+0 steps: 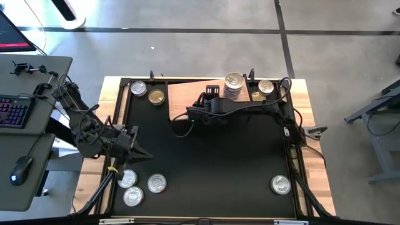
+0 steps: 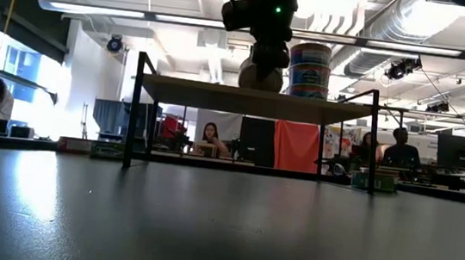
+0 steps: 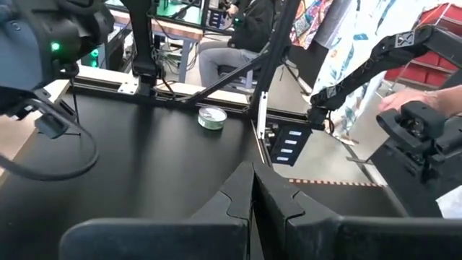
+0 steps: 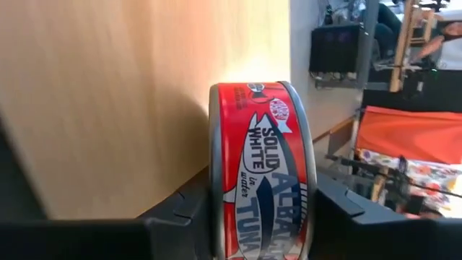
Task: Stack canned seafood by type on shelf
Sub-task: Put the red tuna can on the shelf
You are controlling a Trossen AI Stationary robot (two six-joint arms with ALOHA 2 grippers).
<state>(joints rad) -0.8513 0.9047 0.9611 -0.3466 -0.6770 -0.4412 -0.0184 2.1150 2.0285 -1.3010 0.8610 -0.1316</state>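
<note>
Grey concrete floor [image 1: 187,56] surrounds the table. A desk [image 1: 31,134] at its left edge carries a keyboard [image 1: 14,111] and mouse [image 1: 20,169]. Ceiling ducts [image 2: 391,25] run overhead; seated people [image 2: 211,136] work beyond.

Read "SOLID WHITE" and "ALBA… TUNA" – dark lettering on pale fish shapes on red side label of can [image 4: 261,180], in right wrist view, last letters of the middle word cut off. Small logo near label's top – illegible. Found no other legible text elsewhere.
</note>
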